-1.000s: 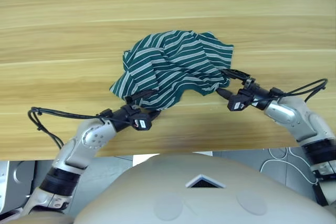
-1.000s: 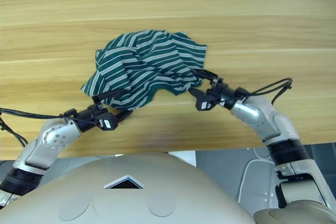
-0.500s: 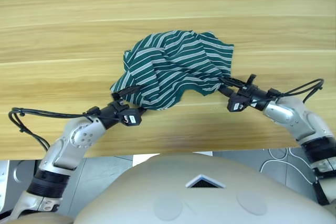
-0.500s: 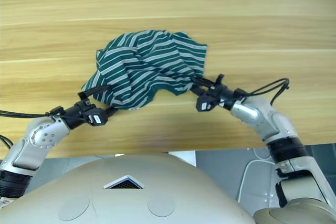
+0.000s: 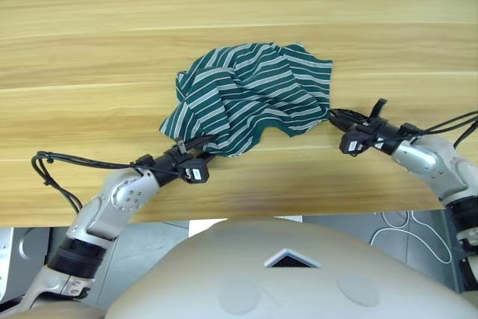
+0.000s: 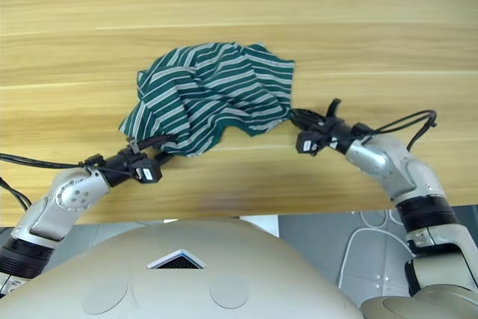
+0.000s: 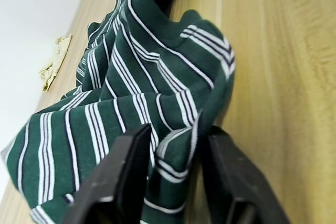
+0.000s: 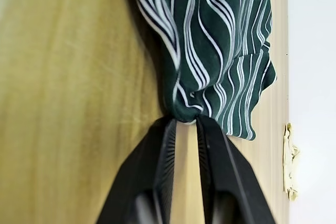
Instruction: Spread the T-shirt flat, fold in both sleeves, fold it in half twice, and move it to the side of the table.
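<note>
A dark green T-shirt point(image 5: 250, 95) with white stripes lies crumpled in a heap in the middle of the wooden table point(image 5: 89, 50). My left gripper point(image 5: 196, 142) sits at the heap's near left edge. In the left wrist view its fingers point(image 7: 123, 171) stand apart, open, with a thick fold of the shirt point(image 7: 157, 87) between them. My right gripper point(image 5: 334, 115) is at the heap's right edge, shut on a pinch of cloth. In the right wrist view that gripper point(image 8: 185, 121) holds the bunched hem of the shirt point(image 8: 215, 40), which stretches away from it.
The table's near edge point(image 5: 246, 218) runs just behind both wrists. Bare wood surrounds the heap on the left, right and far sides. A small beige scrap point(image 8: 290, 161) shows past the table's far end.
My right gripper has shut on the shirt's right edge and pulled it a little to the right. My left gripper swung out to the left, then came back under the near left edge.
</note>
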